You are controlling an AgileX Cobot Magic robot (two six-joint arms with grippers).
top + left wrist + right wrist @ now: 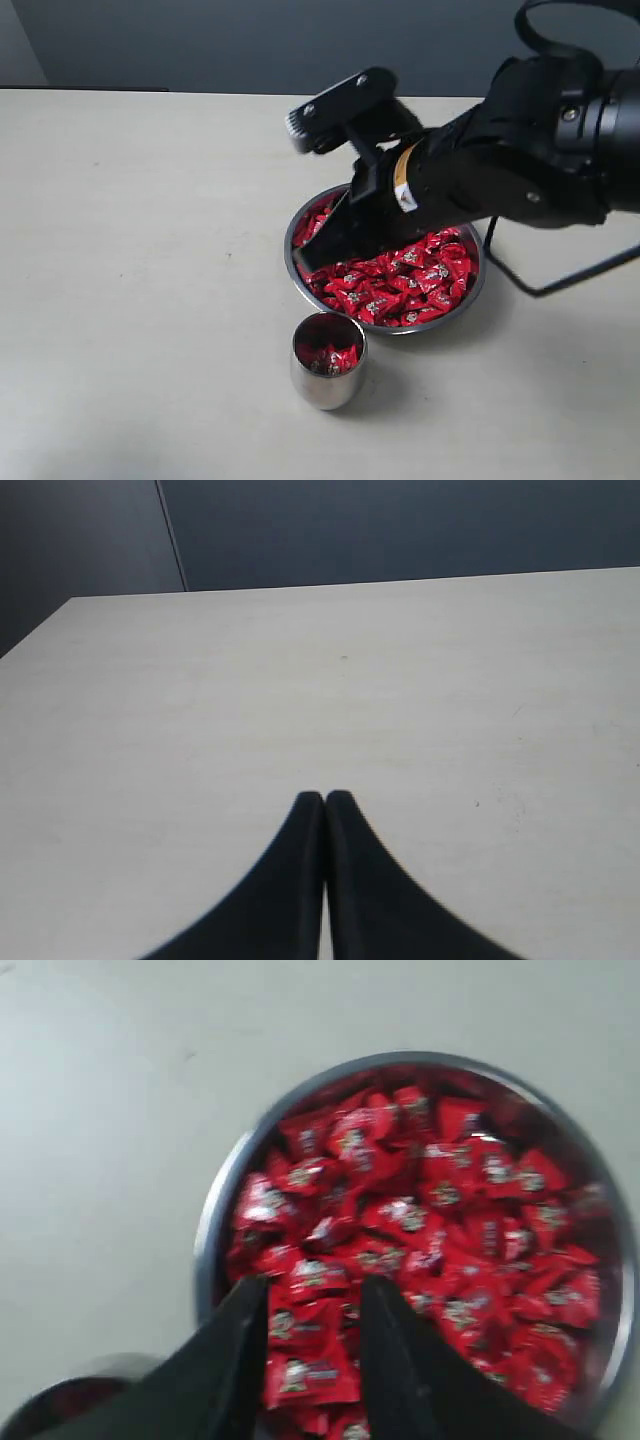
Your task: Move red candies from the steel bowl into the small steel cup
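Note:
The steel bowl (479,283) sits mid-table, heaped with red candies (412,282). Just in front of it stands the small steel cup (327,386), with a few red candies (329,358) inside. My right gripper (306,262) hangs open over the bowl's left rim, fingertips well above the pile. In the right wrist view the open right gripper (312,1285) is above loose candies (450,1210) lying in the bowl (213,1232), and the cup (55,1407) shows blurred at the frame's corner. My left gripper (325,797) is shut over bare table, holding nothing, and is out of the exterior view.
A black cable (560,287) loops over the pale table (140,260) right of the bowl. The table's back edge meets a dark wall (200,40).

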